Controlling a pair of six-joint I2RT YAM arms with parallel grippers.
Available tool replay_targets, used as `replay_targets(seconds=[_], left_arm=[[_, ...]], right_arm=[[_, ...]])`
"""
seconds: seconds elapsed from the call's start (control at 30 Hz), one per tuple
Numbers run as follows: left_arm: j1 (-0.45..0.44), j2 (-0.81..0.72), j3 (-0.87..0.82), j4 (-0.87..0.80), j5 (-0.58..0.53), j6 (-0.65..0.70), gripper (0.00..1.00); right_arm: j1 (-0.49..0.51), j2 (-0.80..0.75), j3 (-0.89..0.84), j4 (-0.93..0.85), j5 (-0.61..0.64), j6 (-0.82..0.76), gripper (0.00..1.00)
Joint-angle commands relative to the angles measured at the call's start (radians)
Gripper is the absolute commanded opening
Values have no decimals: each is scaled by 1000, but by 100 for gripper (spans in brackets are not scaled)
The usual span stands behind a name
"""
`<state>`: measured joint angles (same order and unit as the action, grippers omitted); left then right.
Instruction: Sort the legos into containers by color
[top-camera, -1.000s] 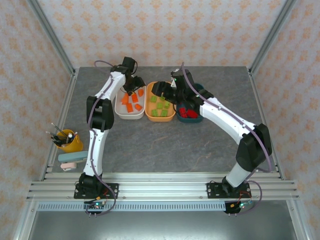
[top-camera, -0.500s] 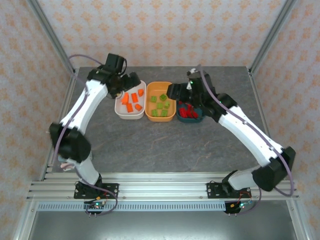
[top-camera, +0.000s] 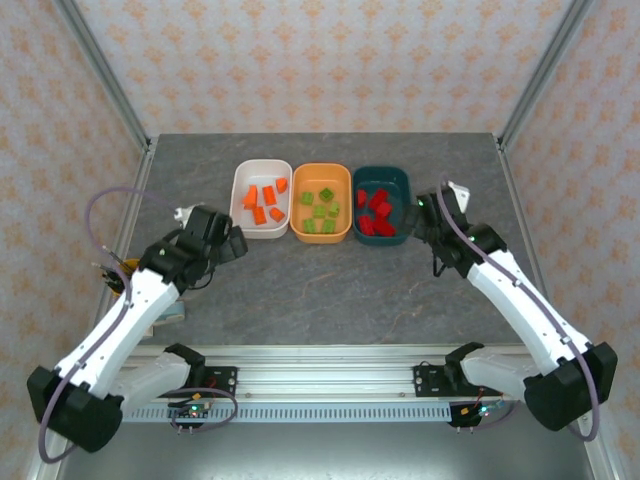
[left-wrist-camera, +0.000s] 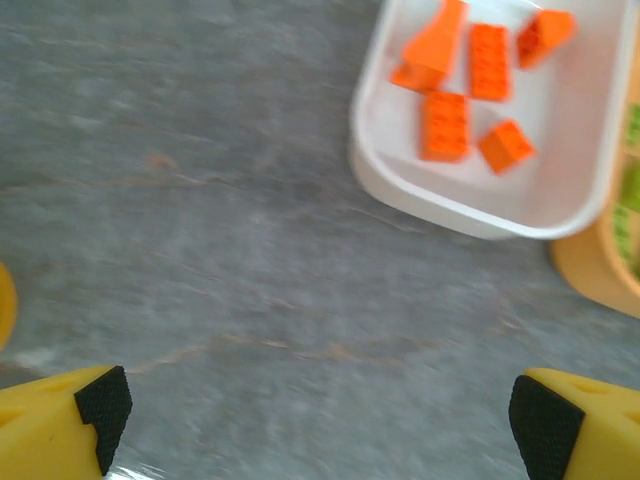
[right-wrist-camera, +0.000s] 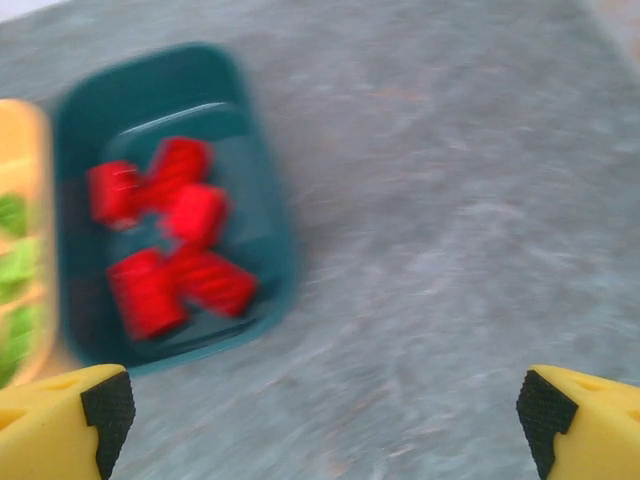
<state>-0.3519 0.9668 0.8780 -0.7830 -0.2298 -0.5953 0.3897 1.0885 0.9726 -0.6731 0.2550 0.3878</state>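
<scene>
So, my left gripper (left-wrist-camera: 325, 420) is wide open with nothing between the pads, and the right gripper (right-wrist-camera: 325, 410) is the same, spread wide and empty. A second ago both were up over the tubs; now both arms are pulled back toward their bases.

Ahead and to the right of the left jaws sits the white tub (left-wrist-camera: 570, 160) with the orange legos (left-wrist-camera: 445, 125). Ahead-left of the right jaws is the teal tub (right-wrist-camera: 150, 95) holding the red legos (right-wrist-camera: 170, 250), blurry in that view. Between those two, the orange tub (top-camera: 297, 205) has the green legos (top-camera: 320, 210).

I see no loose brick on the table (top-camera: 330, 290), so I reckon the sorting is done. Nothing blocks either jaw. A yellow cup (top-camera: 116, 270) sits tucked beside the left arm.
</scene>
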Motion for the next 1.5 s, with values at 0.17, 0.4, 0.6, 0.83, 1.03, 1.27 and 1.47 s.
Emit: replay_targets(seconds=[0.17,0.4,0.6,0.83,1.03,1.27,1.47], left_arm=[[129,-57,-257,467,-254,361,100],[258,146,-357,827,-94,469,100],[318,368,-360,1116,12,539,100],[327,510,-305,1260,76,552,100],[326,531,-503,1631,74,556,100],[300,529,-471,1564,21,569,100],[297,527,-470,1557,19,569,100]], right_arm=[[-96,-11,-324,485,319,-204,100],[-191,89,-480,864,159,-307,100],[-304,243,-520,1170,-23,-367,100],[-379,368,-523,1348,-178,-389,100],[-380,428,-577,1487,-195,-399,99],[-369,428,-562,1456,-183,-413,99],[-357,430,-558,1451,-171,-422,99]])
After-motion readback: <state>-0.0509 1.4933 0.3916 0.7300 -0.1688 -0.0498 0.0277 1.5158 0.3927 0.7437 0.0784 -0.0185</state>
